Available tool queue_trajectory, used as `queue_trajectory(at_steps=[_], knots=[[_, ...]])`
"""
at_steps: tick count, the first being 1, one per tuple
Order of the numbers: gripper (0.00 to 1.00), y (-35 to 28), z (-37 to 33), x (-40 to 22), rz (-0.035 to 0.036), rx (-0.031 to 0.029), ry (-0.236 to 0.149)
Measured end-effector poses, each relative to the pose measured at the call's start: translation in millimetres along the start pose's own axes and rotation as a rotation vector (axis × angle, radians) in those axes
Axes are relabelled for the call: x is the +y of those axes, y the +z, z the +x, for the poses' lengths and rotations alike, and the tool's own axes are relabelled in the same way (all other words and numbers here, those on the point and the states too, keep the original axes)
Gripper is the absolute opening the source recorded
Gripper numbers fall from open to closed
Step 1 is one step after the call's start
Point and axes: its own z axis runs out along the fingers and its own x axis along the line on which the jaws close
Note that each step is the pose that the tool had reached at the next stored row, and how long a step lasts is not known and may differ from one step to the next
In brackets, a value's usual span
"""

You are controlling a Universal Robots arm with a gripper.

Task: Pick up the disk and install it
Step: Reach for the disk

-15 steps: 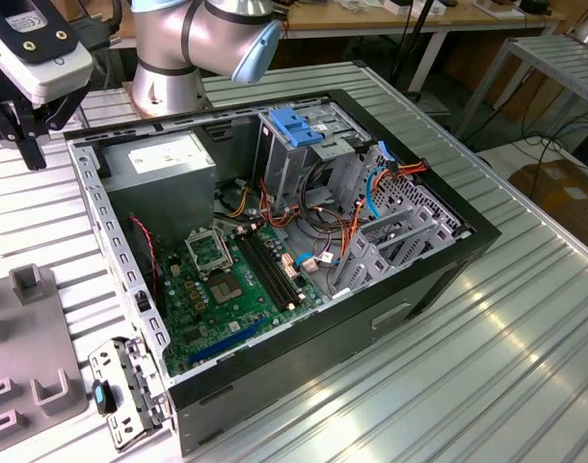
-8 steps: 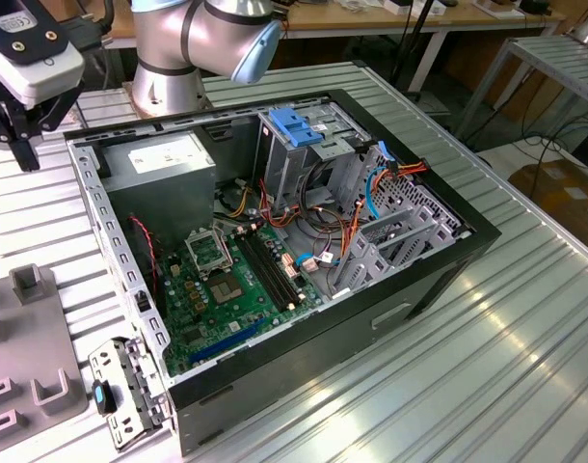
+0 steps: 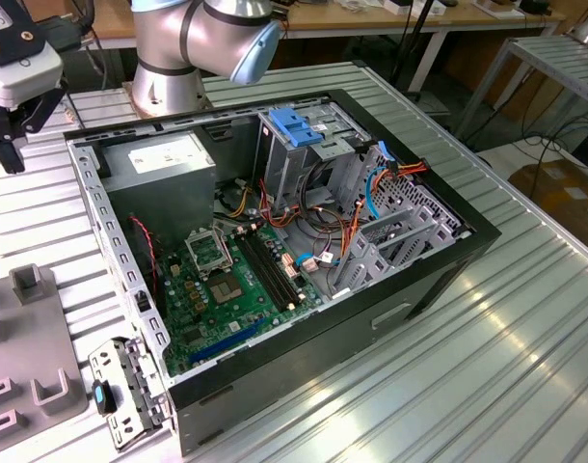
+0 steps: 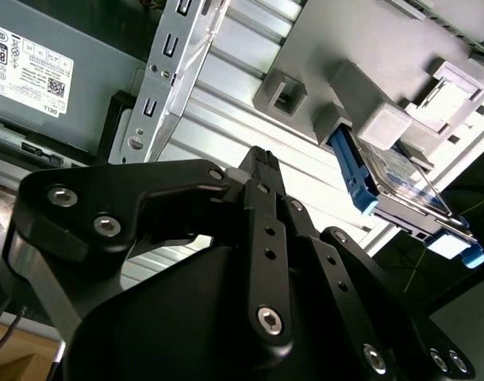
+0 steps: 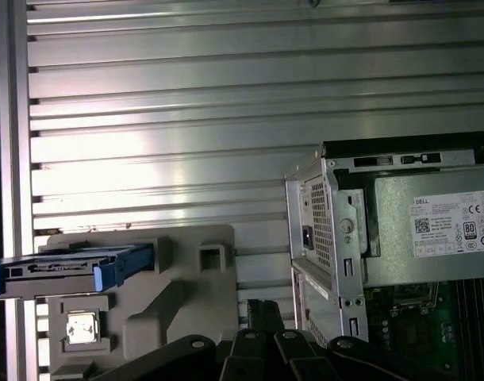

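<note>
The disk [image 5: 67,270] stands on its edge in a grey holder block [image 5: 186,294] on the ribbed table, a dark drive in a bright blue carrier. In the second wrist view the disk [image 4: 401,186] sits in the holder block [image 4: 369,87]. My gripper [image 5: 258,311] hovers above the table between that block and the open computer case [image 5: 337,230], apart from the disk. The black fingers [image 4: 262,163] look shut with nothing between them. In the exterior view my gripper [image 3: 9,145] hangs at the far left, beside the case's rear corner.
The open case [image 3: 448,251] lies on the ribbed metal table [image 3: 487,367]. Inside are a grey power supply [image 3: 169,159], a green motherboard [image 3: 236,280], loose cables, and a tall metal cage with a light-blue latch plate [image 3: 296,125]. The arm's base [image 3: 169,68] stands behind.
</note>
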Motion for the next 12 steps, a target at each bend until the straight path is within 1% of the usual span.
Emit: queue_trajectory(at_steps=[5,8,9,10,12], knots=[[0.11,-0.1,7.8,3.0,0.0000,0.0000,0.000],[0.11,-0.1,13.9,5.7,-0.0001,0.0000,0.000],[0.11,-0.1,16.2,6.5,-0.0002,0.0000,0.000],[0.11,-0.1,20.5,7.2,-0.0002,-0.0001,0.000],[0.11,-0.4,26.5,8.1,-0.0001,0.0001,0.000]])
